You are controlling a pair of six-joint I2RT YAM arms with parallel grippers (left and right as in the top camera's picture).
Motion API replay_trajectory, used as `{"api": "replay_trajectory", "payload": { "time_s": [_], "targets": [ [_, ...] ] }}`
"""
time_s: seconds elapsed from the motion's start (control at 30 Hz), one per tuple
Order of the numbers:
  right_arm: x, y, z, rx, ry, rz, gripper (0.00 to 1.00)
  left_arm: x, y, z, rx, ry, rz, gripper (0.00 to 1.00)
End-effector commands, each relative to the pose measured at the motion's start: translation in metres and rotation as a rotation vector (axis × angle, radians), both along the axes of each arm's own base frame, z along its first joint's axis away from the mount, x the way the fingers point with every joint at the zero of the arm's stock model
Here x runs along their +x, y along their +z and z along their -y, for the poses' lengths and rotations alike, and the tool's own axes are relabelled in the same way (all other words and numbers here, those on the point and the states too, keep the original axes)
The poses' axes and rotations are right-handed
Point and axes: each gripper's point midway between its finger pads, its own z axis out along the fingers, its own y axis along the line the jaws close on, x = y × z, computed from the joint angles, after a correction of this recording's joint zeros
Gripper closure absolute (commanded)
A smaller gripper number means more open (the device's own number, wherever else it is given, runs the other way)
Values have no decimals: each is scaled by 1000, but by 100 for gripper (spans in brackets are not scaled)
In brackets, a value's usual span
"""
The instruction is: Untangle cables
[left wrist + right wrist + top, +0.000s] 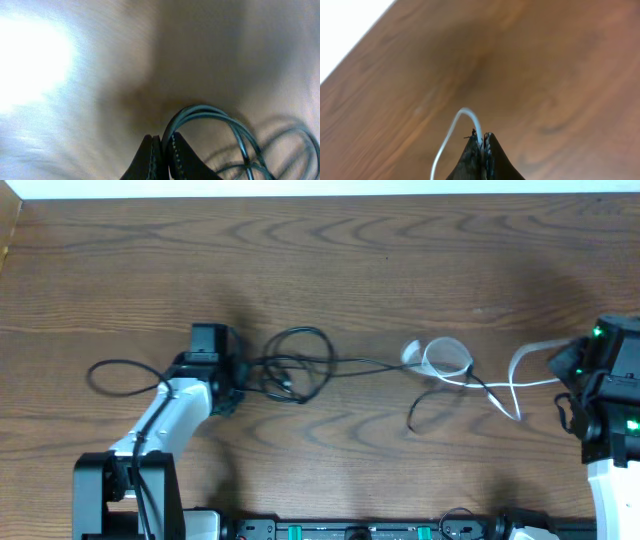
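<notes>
Presently, left pincer (pixel 162 150) clamped tight on a black cable (pixel 210 117); its loops arc up and off to the right of the tips. Opposite, right pincer (pixel 483 145) pinched closed on the white cable (pixel 451 134), which bows out left of its tips. Overhead: tangled loops lie on the table (pixel 320 260) between both pincers, black nearer left, white nearer right.

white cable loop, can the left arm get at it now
Probably not yet: the left end effector is shut on a black cable, and the white cable loops well off to its right.
</notes>
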Motion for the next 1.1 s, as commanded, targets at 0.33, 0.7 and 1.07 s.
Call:
{"api": "replay_trajectory", "payload": {
  "time_s": [0.33, 0.7, 1.07],
  "targets": [
    [-25, -12, 69, 50, -275, -14, 99, -37, 8, -145, 221, 439, -42, 92],
    [-43, -46, 107, 137, -458, -84, 99, -65, 2, -176, 122, 529, -66, 92],
    [67, -14, 16, 267, 408, 179, 99, 94, 129, -21, -272, -606, 875, 88]
  ]
}}
